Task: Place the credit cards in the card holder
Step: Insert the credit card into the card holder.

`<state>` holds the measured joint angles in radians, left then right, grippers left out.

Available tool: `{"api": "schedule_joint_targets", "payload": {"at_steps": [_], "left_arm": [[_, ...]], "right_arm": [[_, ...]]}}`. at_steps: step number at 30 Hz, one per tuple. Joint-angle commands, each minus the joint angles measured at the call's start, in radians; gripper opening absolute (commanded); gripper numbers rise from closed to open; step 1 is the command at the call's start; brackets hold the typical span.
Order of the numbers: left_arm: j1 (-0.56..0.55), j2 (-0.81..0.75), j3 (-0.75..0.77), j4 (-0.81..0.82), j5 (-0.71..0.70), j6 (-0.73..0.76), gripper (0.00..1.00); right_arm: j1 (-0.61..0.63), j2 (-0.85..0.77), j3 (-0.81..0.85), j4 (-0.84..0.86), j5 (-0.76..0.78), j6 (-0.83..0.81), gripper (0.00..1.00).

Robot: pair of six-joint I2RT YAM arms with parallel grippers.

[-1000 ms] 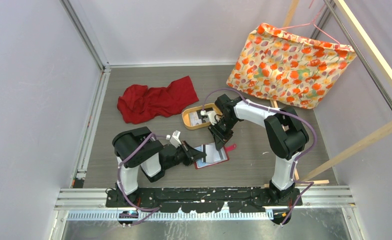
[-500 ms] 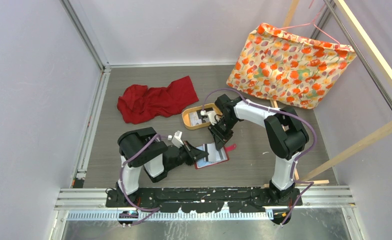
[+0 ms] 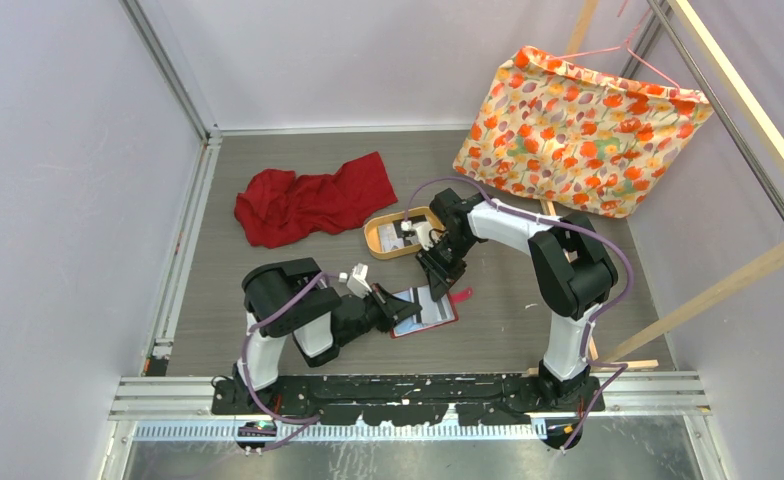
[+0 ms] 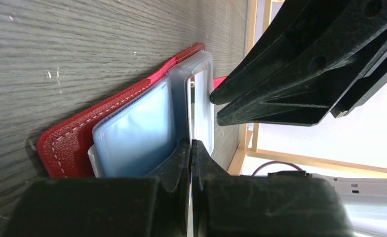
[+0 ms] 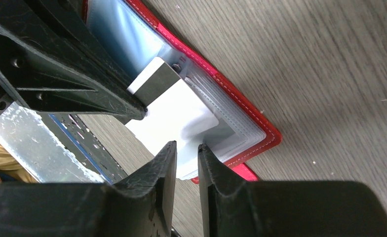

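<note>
While the card holder lies open on the counter at the lower middle of the overhead view, 1 white card sits part-way into a clear sleeve. My right end effector stands narrowly apart, astride the card's near edge (not visibly pinching it). My left end effector is together, tips at the sleeves in the middle of its wrist view; whether it nips a sleeve I cannot tell. To do this well, I judge I should hold the left steady to pin the pocket mouth. Then I would nudge the card flat and slow along the sleeve's line, since a tilt could jam it on the seam. Other credit cards wait in the tan tray just above.
</note>
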<state>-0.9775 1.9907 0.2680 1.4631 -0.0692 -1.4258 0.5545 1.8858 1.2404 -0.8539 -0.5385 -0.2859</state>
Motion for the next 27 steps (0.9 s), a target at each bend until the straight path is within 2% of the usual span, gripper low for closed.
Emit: {"api": "schedule_joint_targets", "payload": {"at_steps": [1, 10, 16, 27], "left_arm": [[-0.016, 0.024, 0.007, -0.032, -0.028, 0.017, 0.03], [-0.018, 0.027, -0.001, -0.033, -0.038, 0.01, 0.15], [-0.018, 0.031, -0.001, -0.033, -0.029, 0.005, 0.22], [-0.017, -0.022, 0.003, -0.102, -0.015, 0.029, 0.31]], "right_arm": [[0.007, -0.016, 0.015, 0.008, -0.02, -0.024, 0.3], [-0.02, -0.075, 0.008, -0.003, -0.084, -0.058, 0.3], [-0.019, -0.052, 0.008, 0.013, -0.167, -0.011, 0.28], [-0.016, 0.014, 0.01, 0.037, -0.042, 0.046, 0.22]]}}
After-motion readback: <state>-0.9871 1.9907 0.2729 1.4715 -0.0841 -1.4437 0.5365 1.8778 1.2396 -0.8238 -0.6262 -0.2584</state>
